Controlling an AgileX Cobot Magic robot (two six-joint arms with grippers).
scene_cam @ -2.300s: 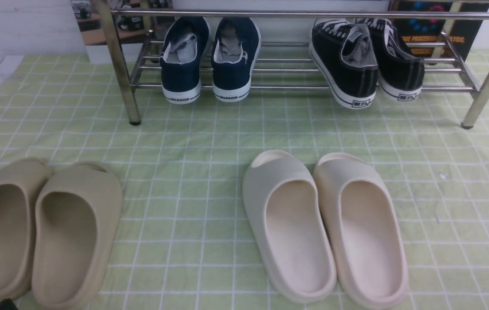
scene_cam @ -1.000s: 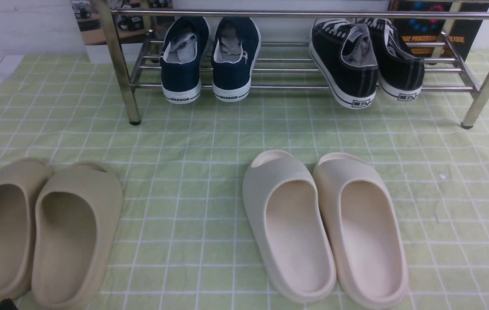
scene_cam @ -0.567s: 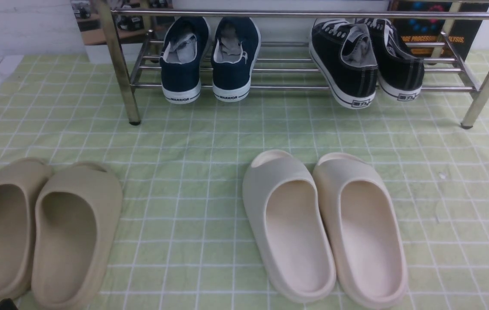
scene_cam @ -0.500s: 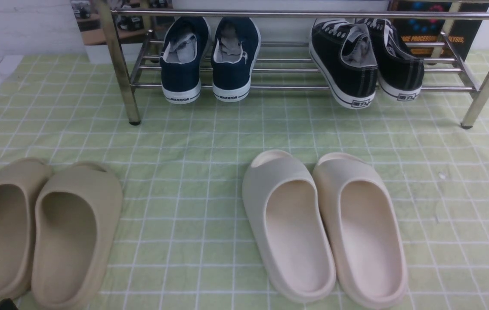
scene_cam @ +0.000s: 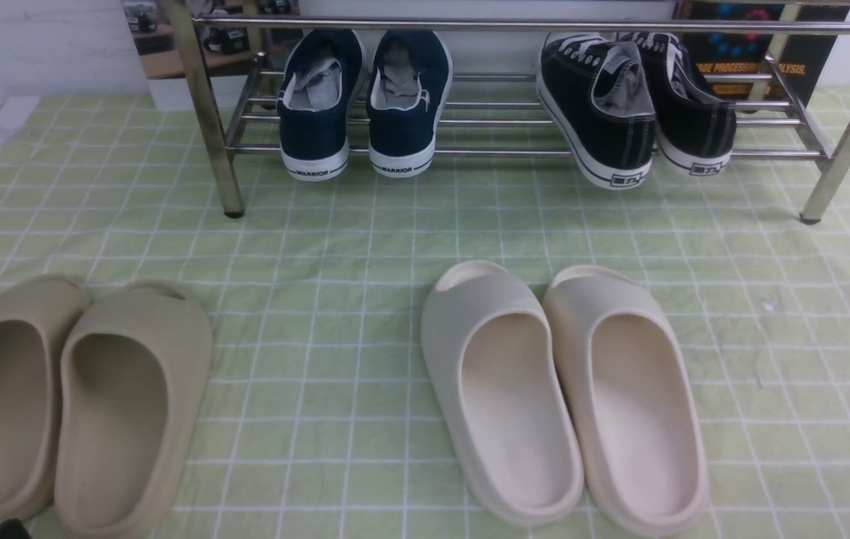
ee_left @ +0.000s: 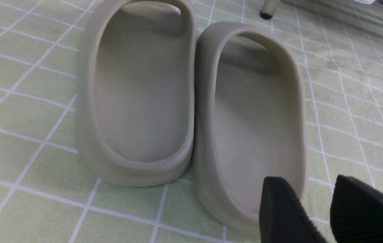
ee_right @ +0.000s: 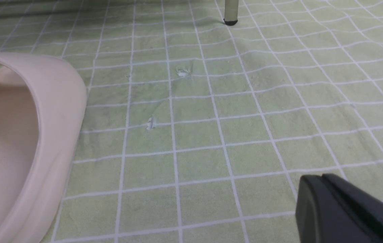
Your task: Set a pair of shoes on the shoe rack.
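nothing has moved since the earlier front frames: black shoes (scene_cam: 634, 105) sit on the rack (scene_cam: 530, 25), one tilted, heels overhanging. left wrist: left end effector (ee_left: 316, 209) is open over a beige slipper (ee_left: 255, 121). right wrist: right end effector (ee_right: 343, 209) is closed, empty, above the cloth (ee_right: 211, 111). placing looks done; next, arms only need to stay clear.

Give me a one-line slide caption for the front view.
Black sneakers and navy sneakers on the rack; two slipper pairs on the cloth.

Two black sneakers (scene_cam: 634, 105), two navy sneakers (scene_cam: 361, 101), four slippers (scene_cam: 567, 389), one rack (scene_cam: 530, 26).
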